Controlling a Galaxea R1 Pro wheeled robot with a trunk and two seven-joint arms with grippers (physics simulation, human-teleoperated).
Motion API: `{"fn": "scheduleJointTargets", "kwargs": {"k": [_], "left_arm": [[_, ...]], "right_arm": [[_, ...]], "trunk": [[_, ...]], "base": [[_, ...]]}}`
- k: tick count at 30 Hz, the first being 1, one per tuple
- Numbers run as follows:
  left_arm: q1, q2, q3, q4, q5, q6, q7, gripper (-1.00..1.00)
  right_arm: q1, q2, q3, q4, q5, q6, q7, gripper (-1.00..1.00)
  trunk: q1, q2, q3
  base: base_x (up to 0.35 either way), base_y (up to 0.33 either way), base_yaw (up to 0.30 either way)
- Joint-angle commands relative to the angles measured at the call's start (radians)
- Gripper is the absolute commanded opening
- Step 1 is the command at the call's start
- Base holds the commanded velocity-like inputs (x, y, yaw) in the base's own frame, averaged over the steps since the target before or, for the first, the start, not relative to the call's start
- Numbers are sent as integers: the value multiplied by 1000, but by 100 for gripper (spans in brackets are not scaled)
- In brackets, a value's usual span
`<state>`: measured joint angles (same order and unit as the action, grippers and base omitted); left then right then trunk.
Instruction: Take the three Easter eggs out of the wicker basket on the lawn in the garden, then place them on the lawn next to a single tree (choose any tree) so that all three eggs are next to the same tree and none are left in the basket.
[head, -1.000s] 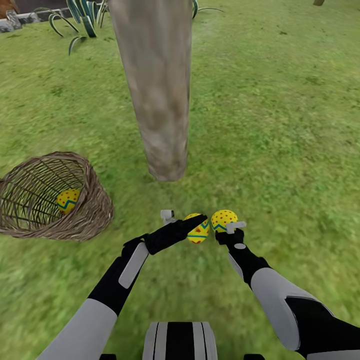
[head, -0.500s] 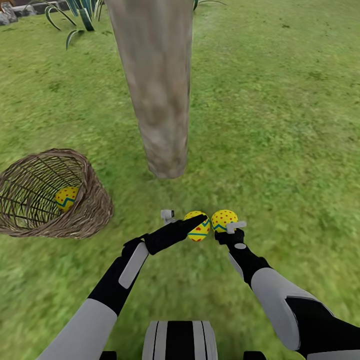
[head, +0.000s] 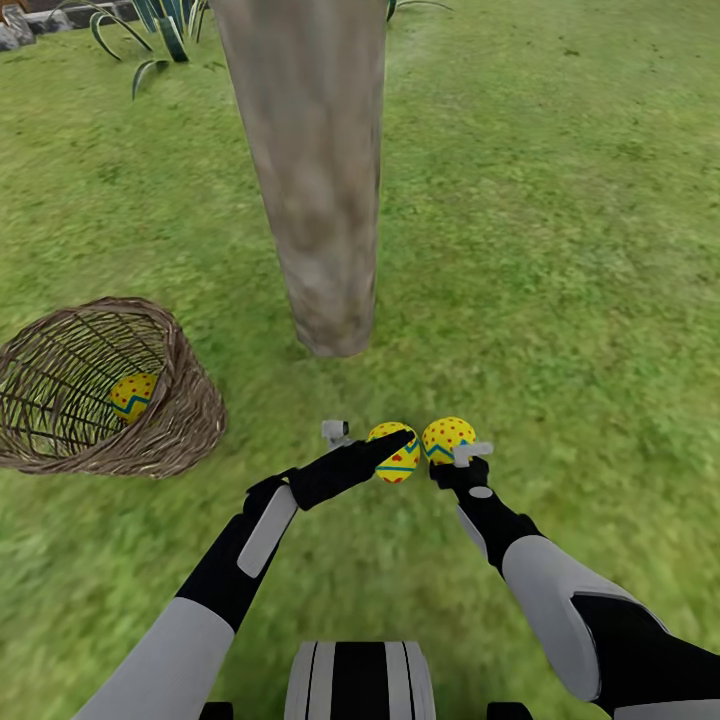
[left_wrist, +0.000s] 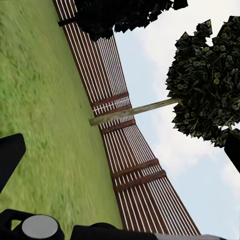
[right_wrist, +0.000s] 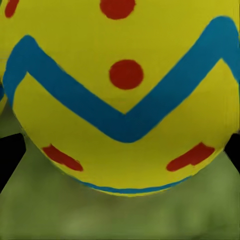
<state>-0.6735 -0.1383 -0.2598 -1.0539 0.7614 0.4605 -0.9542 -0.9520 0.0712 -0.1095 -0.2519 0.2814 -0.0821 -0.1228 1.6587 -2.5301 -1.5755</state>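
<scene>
Two Easter eggs just before the tree: left gripper open and empty by one egg on the lawn, right gripper grips another; third egg sits in the wicker basket, beside the tree

Slatted wooden fence, cloudy sky, spiky plants

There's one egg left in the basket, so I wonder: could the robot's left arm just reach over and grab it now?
Probably yes. The left gripper seems to be empty, so it's free. The basket lies off to its left, mouth open, with nothing between.
</scene>
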Motion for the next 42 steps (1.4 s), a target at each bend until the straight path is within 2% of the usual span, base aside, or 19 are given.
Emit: {"fn": "scheduleJointTargets", "kwargs": {"k": [1,24,31,36,42], "left_arm": [[0,-1,-1,-1,9,9,2,100],[0,-2,-1,-8,9,14,5,100],[-1,-1,-1,-8,9,14,5,100],[-1,-2,-2,-8,9,14,5,100],[-1,-2,-3,-35,8,29,6,100]], "right_arm": [[-1,1,-8,2,10,-4,-1,100],[-1,1,-8,1,10,-4,-1,100],[-1,-8,-12,-1,7,-4,7,100],[-1,-6,-12,-64,7,7,6,100],[-1,-10,-19,-74,-1,22,7,100]], "trunk": [[0,0,-1],[-11,5,88],[-14,7,115],[-16,8,135],[-19,9,158]], "base": [[0,0,0],[0,0,0],[0,0,0],[0,0,0],[0,0,0]]}}
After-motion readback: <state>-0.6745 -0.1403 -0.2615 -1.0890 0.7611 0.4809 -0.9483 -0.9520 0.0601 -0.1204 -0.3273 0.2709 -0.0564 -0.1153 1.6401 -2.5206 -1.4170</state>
